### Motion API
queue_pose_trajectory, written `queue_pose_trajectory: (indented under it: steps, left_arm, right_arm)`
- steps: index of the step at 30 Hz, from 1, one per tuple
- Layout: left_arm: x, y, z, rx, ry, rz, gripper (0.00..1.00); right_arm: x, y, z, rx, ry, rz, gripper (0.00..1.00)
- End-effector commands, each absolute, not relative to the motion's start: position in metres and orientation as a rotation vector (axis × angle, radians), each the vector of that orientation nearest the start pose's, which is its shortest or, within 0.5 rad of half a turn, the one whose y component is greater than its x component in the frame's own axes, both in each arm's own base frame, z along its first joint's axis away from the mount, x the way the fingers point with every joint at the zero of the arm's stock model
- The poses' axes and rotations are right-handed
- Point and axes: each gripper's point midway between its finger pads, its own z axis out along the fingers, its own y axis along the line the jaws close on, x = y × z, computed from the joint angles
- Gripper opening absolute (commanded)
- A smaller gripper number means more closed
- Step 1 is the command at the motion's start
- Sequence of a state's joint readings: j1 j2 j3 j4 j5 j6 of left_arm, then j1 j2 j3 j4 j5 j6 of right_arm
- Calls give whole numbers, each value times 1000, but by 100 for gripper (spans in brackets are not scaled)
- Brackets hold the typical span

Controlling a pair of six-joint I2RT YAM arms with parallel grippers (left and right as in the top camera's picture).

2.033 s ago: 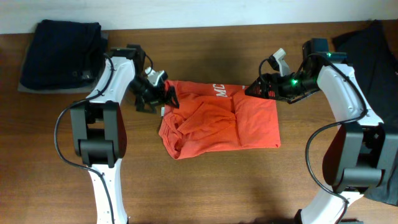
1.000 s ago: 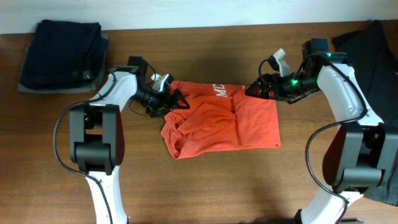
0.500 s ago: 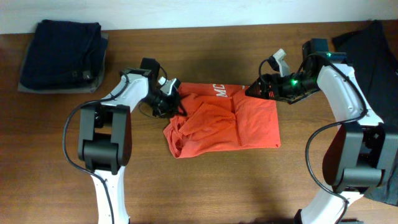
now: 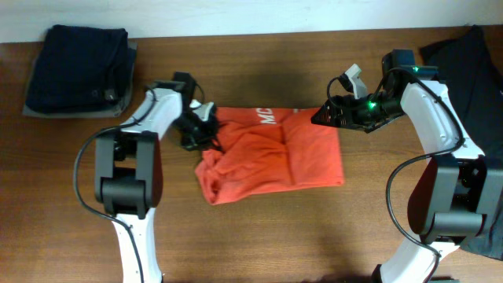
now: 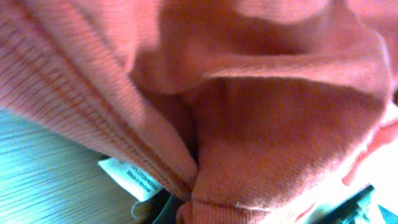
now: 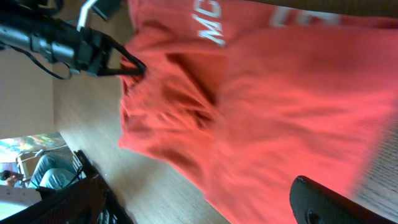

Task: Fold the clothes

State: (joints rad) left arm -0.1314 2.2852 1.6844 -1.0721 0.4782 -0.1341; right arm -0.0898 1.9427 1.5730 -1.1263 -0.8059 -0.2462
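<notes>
The clothes, a red-orange T-shirt (image 4: 275, 153) with white lettering (image 4: 268, 118), lie rumpled in the middle of the table. My left gripper (image 4: 209, 132) is shut on the shirt's left edge. In the left wrist view bunched orange fabric (image 5: 261, 112) fills the frame, with a white care label (image 5: 124, 180) hanging at the grip. My right gripper (image 4: 321, 116) stands open over the shirt's upper right corner. One dark finger (image 6: 333, 200) shows above the cloth (image 6: 267, 106) with nothing between the jaws.
A dark navy folded pile (image 4: 77, 67) sits at the back left corner. A black garment (image 4: 471, 59) lies at the back right behind my right arm. Bare wooden table (image 4: 267, 236) runs along the front.
My left gripper reached the shirt's left edge, shut on it and drew back left. The whole shirt has slid a little to the left. The right arm has stayed put.
</notes>
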Motion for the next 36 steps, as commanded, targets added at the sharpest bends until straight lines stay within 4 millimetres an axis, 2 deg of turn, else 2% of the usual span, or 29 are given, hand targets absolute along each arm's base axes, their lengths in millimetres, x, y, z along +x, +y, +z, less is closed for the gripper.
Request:
queue_pose_trajectory:
  steps: [1, 8, 11, 12, 16, 20, 22, 27, 36]
  left_arm:
    - [398, -56, -33, -159, 3302, -327, 1]
    - [411, -17, -6, -136, 3295, -189, 1]
    - [417, -10, 14, -126, 3292, -124, 1]
    - [421, -13, 25, -115, 3281, -124, 0]
    - [433, -24, 48, -70, 3243, -124, 0]
    - [437, -39, 65, -14, 3224, -123, 1]
    - [436, -49, 72, 21, 3221, -122, 1]
    - [433, -77, 82, 83, 3216, -117, 1]
    - [421, -129, 83, 215, 3214, -107, 0]
  right_arm:
    - [389, 89, 134, -269, 2714, 1108, 99]
    - [389, 89, 133, -269, 2720, 1098, 99]
    - [391, 85, 129, -273, 2732, 1058, 99]
    - [393, 82, 127, -258, 2744, 1027, 99]
    - [398, 65, 112, -128, 2828, 868, 99]
    - [399, 51, 98, -45, 2885, 741, 99]
    - [398, 50, 94, -41, 2897, 733, 99]
    - [398, 50, 81, -30, 2925, 745, 99]
    - [396, 50, 55, 53, 2992, 766, 99]
